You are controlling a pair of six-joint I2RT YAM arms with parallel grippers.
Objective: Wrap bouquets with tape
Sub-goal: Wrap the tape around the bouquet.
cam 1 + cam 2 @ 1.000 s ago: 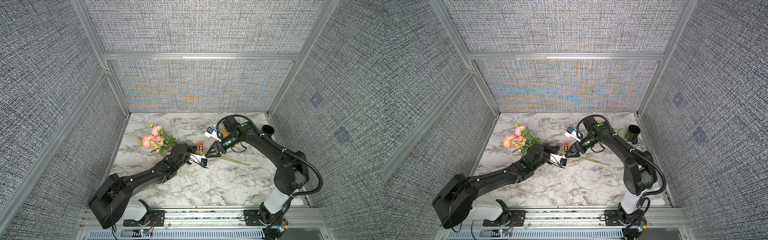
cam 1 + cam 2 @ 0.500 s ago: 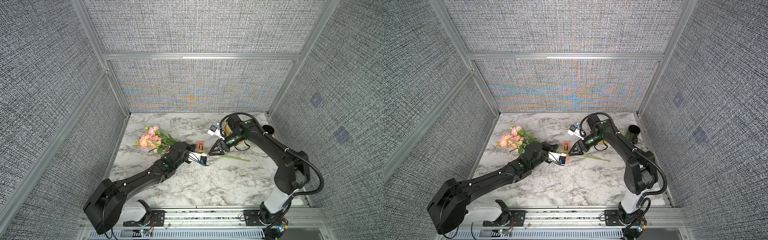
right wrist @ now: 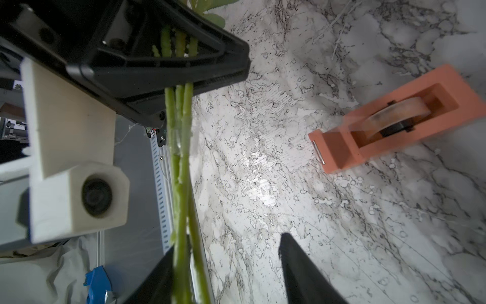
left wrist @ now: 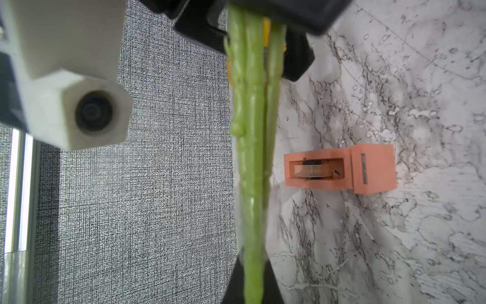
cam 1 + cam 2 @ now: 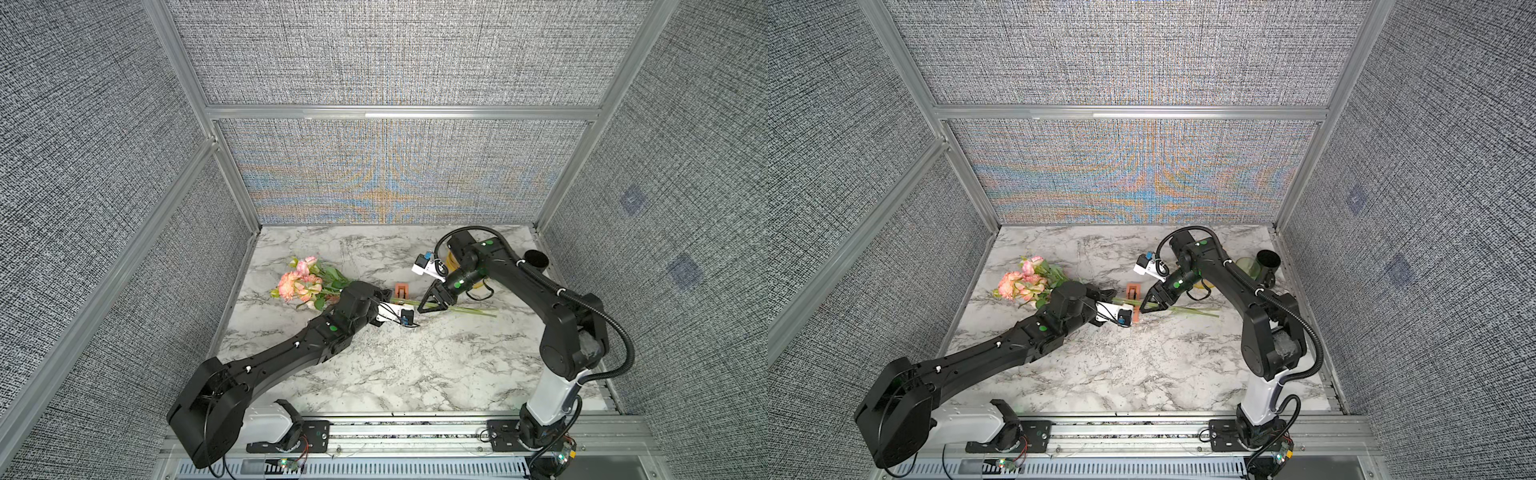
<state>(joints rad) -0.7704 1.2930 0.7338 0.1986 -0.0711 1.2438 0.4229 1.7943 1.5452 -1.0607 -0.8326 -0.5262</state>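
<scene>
Currently the bouquet (image 5: 303,284) is held near the marble tabletop's (image 5: 415,374) left edge, stems (image 5: 469,311) running toward the right edge. The left gripper (image 5: 386,296) is clamped on the stems. The right gripper (image 5: 430,305) straddles them farther along, jaws part-open (one finger touching, nothing gripped). The tape dispenser (image 5: 401,289) stands beneath the raised stems, between both grippers; the unladen right one is probably better placed to fetch it.
</scene>
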